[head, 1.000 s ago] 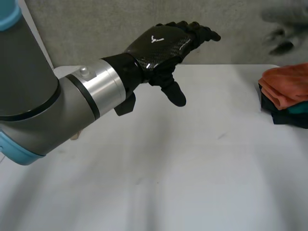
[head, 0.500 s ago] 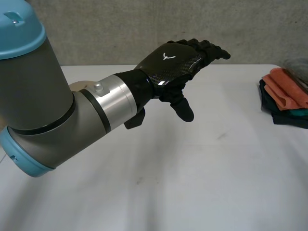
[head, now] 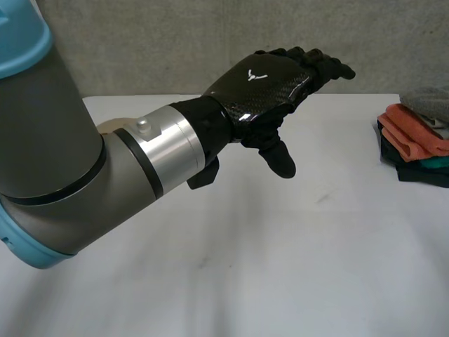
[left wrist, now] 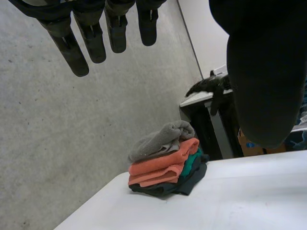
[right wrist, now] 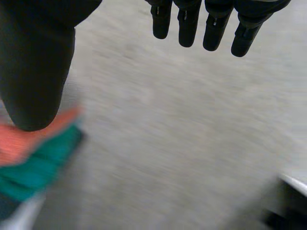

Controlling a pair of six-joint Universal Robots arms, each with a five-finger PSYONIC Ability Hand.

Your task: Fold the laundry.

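Stack of folded laundry [head: 417,140] at far right of table [head: 280,267], cut off by the head view's edge, left hand [head: 263,84] above the table, fingers straight, empty, right hand [right wrist: 36,57] likewise straight-fingered, empty

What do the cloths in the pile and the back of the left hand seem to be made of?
The grey cloth on top looks like soft, matte towelling: thick, rounded folds. The orange cloth beneath it looks similar. The left hand has a glossy back with a fine woven pattern, probably carbon fibre or an imitation of it.
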